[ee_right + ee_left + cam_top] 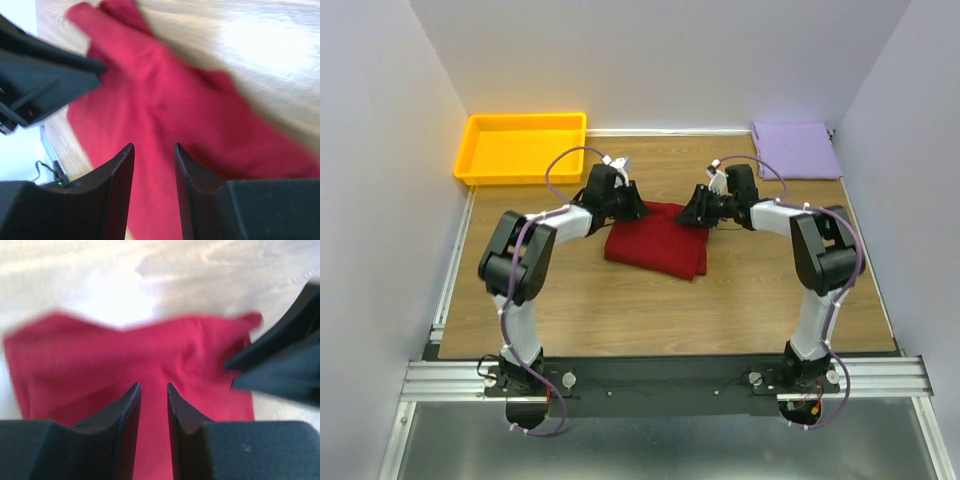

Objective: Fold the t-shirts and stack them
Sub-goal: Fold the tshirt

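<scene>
Here is where it stands: the pale lavender soft fabric t-shirt (797, 150) is already a neat flat rectangle, parked at the far right corner of the brown wooden table (650, 310), so that one looks done. The deep red soft fabric t-shirt (655, 245) lies mid-table in a compact, roughly rectangular bundle. It looks folded, or very nearly so (the far edge reads a little ragged in the wrist views, with a corner poking out). The two shirts are well apart, so the stacking is all left to do, and the rigid yellow-orange plastic tray (525, 150) at the far left corner holds nothing I can see. Now the claws: both arms reach in over the far edge of the red shirt, the left gripper (632, 208) just left of the middle and the right gripper (692, 213) just right of it. From the left wrist, the left gripper (154, 390) shows its jaws only a narrow slit apart, red cloth visible below through the slit and nothing plainly pinched. From the right wrist, the right gripper (153, 150) is parted a touch wider, again red fabric beneath and no visible pinch. Whether either fingertip touches the cloth, I cannot tell through the blur.
</scene>
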`<act>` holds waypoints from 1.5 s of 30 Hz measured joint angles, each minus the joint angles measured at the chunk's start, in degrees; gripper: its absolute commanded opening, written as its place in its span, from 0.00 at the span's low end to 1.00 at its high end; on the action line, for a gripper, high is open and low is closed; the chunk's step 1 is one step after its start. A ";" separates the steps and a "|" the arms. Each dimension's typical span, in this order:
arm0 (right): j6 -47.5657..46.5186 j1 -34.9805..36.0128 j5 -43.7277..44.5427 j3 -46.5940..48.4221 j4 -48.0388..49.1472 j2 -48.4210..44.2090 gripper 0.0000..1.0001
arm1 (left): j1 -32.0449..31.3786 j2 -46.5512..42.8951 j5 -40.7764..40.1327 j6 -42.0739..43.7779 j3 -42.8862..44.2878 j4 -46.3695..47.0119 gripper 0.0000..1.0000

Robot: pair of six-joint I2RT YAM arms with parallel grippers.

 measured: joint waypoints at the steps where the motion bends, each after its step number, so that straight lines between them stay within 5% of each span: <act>1: 0.63 -0.35 -0.98 0.68 0.72 2.16 0.44 | 0.37 2.89 0.52 0.00 2.58 0.07 0.33; 8: 5.44 -5.40 -6.05 6.54 7.52 12.44 0.44 | 4.63 15.52 3.63 -1.09 16.41 -0.13 0.32; 18: 12.81 -10.01 -12.33 12.02 15.21 19.32 0.45 | 8.31 19.45 7.72 -3.56 18.43 1.09 0.34; 24: 15.80 -10.01 -14.05 5.64 15.78 10.99 0.51 | 8.68 8.55 7.65 -4.55 9.92 0.15 0.40; 32: 20.52 -5.49 -18.64 -9.68 24.02 -5.51 0.53 | 4.22 -17.03 7.93 -6.10 -8.63 4.44 0.39; 38: 21.84 -3.37 -18.99 -22.40 26.67 -2.23 0.53 | 1.01 -15.28 10.19 -8.22 -21.73 6.05 0.37; 45: 21.70 -5.16 -20.90 -25.40 28.59 1.09 0.53 | 5.84 -13.51 12.85 -11.10 -29.16 5.92 0.36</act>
